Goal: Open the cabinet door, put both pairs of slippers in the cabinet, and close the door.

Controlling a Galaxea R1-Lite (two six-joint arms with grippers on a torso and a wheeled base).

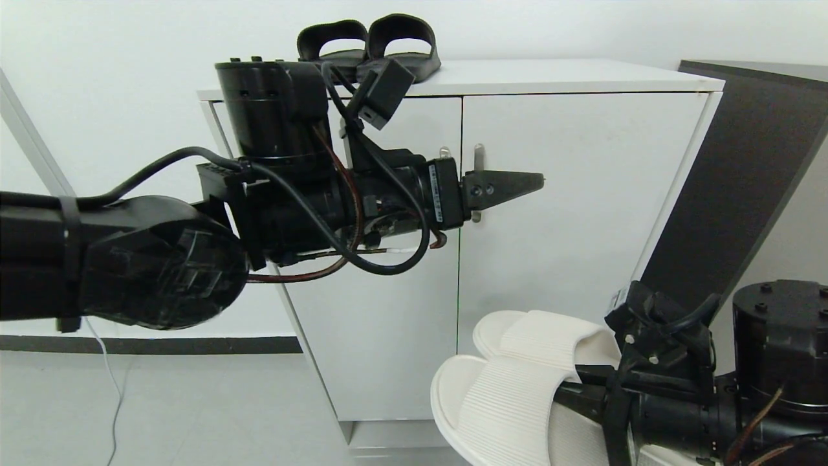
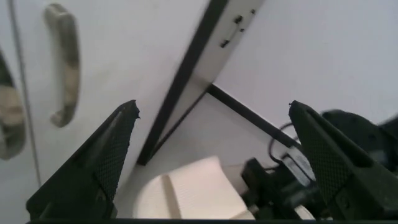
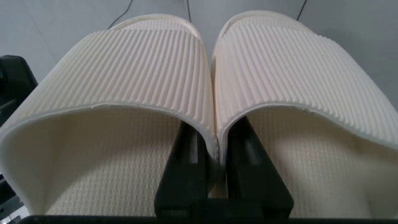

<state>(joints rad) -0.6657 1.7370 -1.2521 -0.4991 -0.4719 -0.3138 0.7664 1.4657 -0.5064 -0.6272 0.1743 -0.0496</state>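
Note:
The white cabinet (image 1: 569,259) stands with both doors shut, and its two handles (image 1: 479,155) sit at the centre seam. A black pair of slippers (image 1: 369,45) rests on the cabinet top. My left gripper (image 1: 524,183) hovers in front of the right door, just beside its handle (image 2: 65,65). Its fingers (image 2: 93,174) are spread wide, so this gripper (image 2: 214,155) is open and holds nothing. Low at the right, my right gripper (image 1: 585,388) is shut on the white pair of slippers (image 1: 517,382). Its fingers (image 3: 186,168) pinch the two inner strap sides of the white slippers (image 3: 124,93) together.
A dark grey panel (image 1: 744,181) leans against the cabinet's right side. A white wall lies behind, and grey floor (image 1: 162,408) with a thin cable lies to the left of the cabinet.

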